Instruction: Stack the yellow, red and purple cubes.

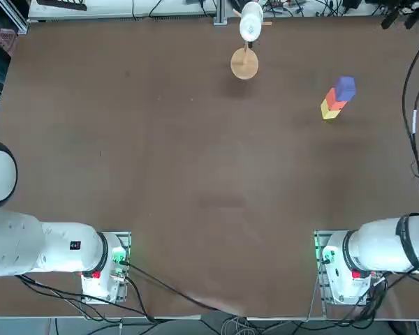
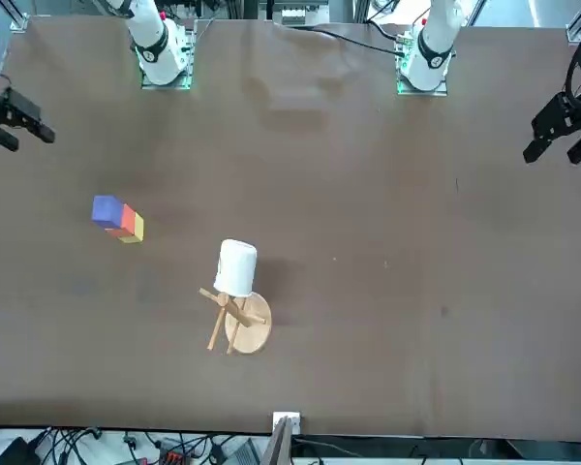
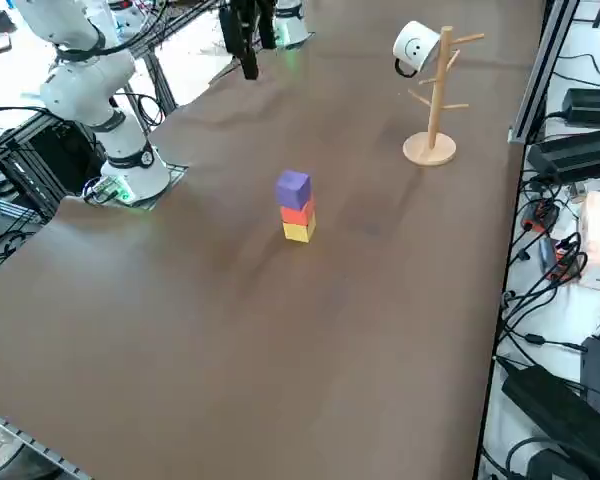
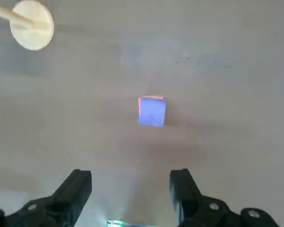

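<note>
Three cubes stacked on the tabletop point(image 1: 195, 174) — yellow cube point(image 3: 299, 231) at the bottom, red cube point(image 3: 297, 212) on it, purple cube point(image 3: 293, 188) on top, stack upright and touching layer to layer. In the wrist view the purple cube point(image 4: 152, 112) shows from above, with a thin orange-red edge of the red one peeking out at one side; the yellow one is hidden under them.

Right gripper point(image 4: 130, 187) is up above the tabletop, looking down, well apart from the stack. Its fingers point(image 4: 78, 187) are spread wide, nothing between them. The stack lies out ahead of the fingertips, roughly centred on the gap between them, not touching either finger.

Wooden stand point(image 3: 432, 100) with pegs and a white mug point(image 3: 414, 46) hanging on it sits well beyond the stack — its round base point(image 4: 32, 24) shows far ahead of the fingers, off toward one finger's side. Stand and stack are well apart.
</note>
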Controlling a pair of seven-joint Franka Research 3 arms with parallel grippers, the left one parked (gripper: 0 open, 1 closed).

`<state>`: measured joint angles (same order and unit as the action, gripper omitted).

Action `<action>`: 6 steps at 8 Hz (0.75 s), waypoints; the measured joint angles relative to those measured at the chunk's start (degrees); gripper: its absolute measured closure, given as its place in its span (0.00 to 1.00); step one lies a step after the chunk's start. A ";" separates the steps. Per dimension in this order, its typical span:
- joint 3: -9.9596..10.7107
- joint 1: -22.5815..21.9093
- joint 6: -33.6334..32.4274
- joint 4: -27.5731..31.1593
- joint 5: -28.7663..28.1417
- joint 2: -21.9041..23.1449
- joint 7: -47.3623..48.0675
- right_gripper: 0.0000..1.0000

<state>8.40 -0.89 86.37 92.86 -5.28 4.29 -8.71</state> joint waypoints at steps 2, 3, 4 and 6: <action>-0.71 -0.54 -2.59 -5.02 1.96 -0.12 5.77 0.00; -0.97 -1.69 -4.26 -6.75 4.01 -0.24 8.15 0.00; -1.15 -3.26 -5.78 -7.96 5.89 -0.73 10.69 0.00; -1.57 -4.45 -6.27 -9.90 7.10 -3.32 12.83 0.00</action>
<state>6.83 -5.34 80.11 82.97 1.81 0.98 4.12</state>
